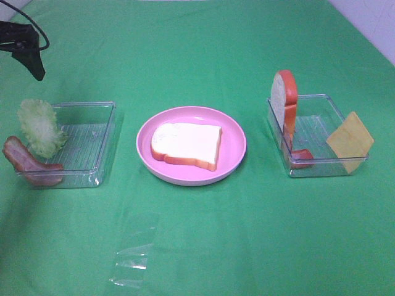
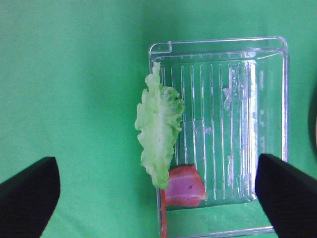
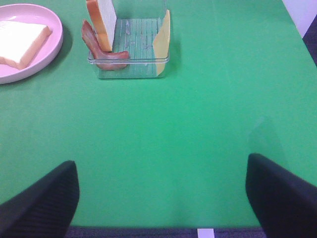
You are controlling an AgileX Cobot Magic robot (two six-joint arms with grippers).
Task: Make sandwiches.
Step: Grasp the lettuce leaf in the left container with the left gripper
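While one bread slice (image 1: 186, 145) lies on the pink plate (image 1: 233, 140), assembly is judged barely begun. Lettuce (image 1: 39, 126) and bacon (image 1: 28, 161) wait left of the plate, cheese (image 1: 350, 140) right. Left gripper (image 2: 156, 168) and right gripper (image 3: 161, 171) gape wide, empty.

Green desk (image 1: 247, 246); pink plate (image 1: 233, 143); white bread slice (image 1: 185, 142) with orange crust; pale green lettuce (image 1: 40, 126); yellow cheese (image 1: 350, 140); ribbed clear tray (image 1: 86, 148).

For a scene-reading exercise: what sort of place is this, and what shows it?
Probably a robot test bench staged for pretend cooking, not a real kitchen: a green cloth covers the surface, a toy bread slice lies on a pink plate, and toy cheese leans in a clear tray.
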